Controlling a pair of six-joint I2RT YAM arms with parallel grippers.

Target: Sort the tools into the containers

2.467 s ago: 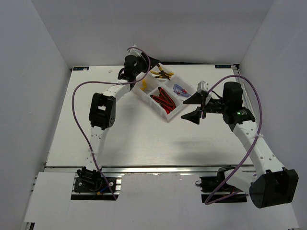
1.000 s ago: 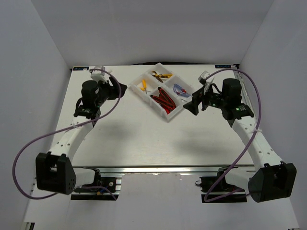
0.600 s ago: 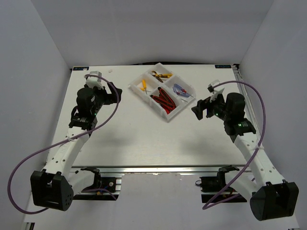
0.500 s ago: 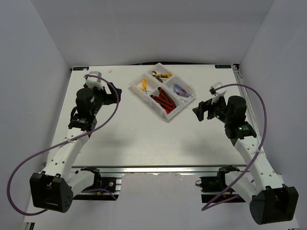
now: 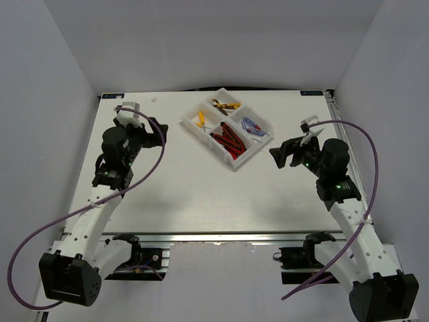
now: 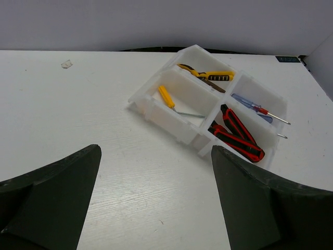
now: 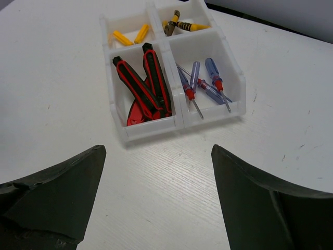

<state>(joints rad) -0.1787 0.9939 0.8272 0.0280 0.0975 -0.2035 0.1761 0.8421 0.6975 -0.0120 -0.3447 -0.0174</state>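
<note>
The white four-compartment tray (image 5: 251, 153) sits at the back middle of the table. One compartment holds red-and-black utility knives (image 5: 226, 139), another the yellow-handled pliers (image 5: 226, 104), a third the blue and red screwdrivers (image 5: 252, 125), and the last two small yellow-handled tools (image 5: 200, 119). My left gripper (image 5: 157, 132) hangs open and empty to the left of the tray, well apart from it. My right gripper (image 5: 280, 155) hangs open and empty to the tray's right. In the left wrist view the left gripper (image 6: 156, 150) frames bare table before the tray (image 6: 171, 127). The right gripper (image 7: 158, 148) faces the knives (image 7: 143, 86) and screwdrivers (image 7: 203, 86).
A tiny white scrap (image 5: 154, 99) lies near the back left edge of the table. Grey walls close the table in on three sides. Purple cables (image 5: 60, 225) loop off both arms. A metal rail (image 5: 221, 236) runs along the near edge.
Both arms have drawn back from the tray. The left gripper's jaws have spread wider. Some tools in the tray have moved.
</note>
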